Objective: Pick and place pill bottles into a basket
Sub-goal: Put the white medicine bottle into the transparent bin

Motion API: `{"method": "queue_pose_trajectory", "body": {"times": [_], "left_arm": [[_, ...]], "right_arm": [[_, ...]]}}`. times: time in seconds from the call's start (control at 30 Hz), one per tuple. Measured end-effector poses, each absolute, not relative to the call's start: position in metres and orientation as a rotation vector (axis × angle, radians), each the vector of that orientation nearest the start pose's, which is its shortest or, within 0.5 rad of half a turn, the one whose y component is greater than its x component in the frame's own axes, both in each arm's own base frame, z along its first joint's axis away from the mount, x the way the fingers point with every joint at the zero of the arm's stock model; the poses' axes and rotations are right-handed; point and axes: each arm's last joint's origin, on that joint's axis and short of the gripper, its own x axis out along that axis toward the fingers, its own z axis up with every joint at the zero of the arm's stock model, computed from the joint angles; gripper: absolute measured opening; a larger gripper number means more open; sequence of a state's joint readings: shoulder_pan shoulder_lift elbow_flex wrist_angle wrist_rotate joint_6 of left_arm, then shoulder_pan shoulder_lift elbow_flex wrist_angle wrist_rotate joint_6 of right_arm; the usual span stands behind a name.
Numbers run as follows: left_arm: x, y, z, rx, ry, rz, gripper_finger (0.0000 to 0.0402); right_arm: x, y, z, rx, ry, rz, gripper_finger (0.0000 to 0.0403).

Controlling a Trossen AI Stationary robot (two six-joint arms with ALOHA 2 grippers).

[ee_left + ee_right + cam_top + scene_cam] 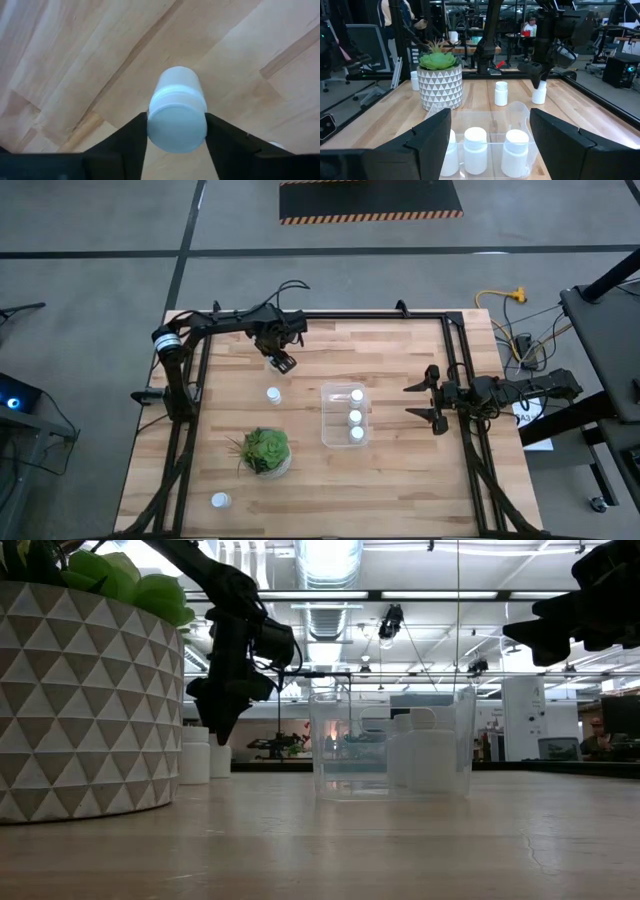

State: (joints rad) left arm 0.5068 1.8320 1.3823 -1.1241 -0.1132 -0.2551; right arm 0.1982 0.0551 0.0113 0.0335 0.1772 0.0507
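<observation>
We see the left gripper (282, 363) down at the far side of the wooden table (400, 470), its two dark fingers (131, 137) closed around a small white cylindrical pill bottle with a white cap (176, 116). A second small white bottle (274, 394) stands just nearer the table's front from that gripper, and a third (221, 500) sits well apart, past the green leafy plant in a white patterned pot (265, 451). Off to the gripper's right lies the clear plastic rectangular basket (328, 430), holding three white bottles (355, 416) in a row. The right gripper (428, 404) hovers beyond the basket with its fingers spread wide, holding nothing.
</observation>
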Motion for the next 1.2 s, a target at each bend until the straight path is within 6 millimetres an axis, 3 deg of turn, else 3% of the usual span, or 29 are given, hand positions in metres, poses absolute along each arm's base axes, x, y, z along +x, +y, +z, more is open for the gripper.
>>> {"method": "queue_pose_trajectory", "body": {"times": [0.13, 0.5, 0.8, 1.2], "left_arm": [[0.291, 0.165, 0.210, -0.501, 1.506, 0.681, 0.0144], [0.289, 0.163, 0.213, -0.500, 1.509, 0.677, 0.0155], [0.285, 0.154, 0.234, -0.541, 1.460, 0.656, 0.0150], [0.300, 0.126, 0.271, -0.539, 1.362, 0.504, 0.0152]], "right_arm": [[0.099, 0.015, 0.166, 0.049, 0.011, 0.021, 0.0260], [0.099, 0.015, 0.166, 0.048, 0.011, 0.021, 0.0260], [0.099, 0.015, 0.166, 0.049, 0.010, 0.021, 0.0260], [0.099, 0.015, 0.166, 0.048, 0.010, 0.020, 0.0260]]}}
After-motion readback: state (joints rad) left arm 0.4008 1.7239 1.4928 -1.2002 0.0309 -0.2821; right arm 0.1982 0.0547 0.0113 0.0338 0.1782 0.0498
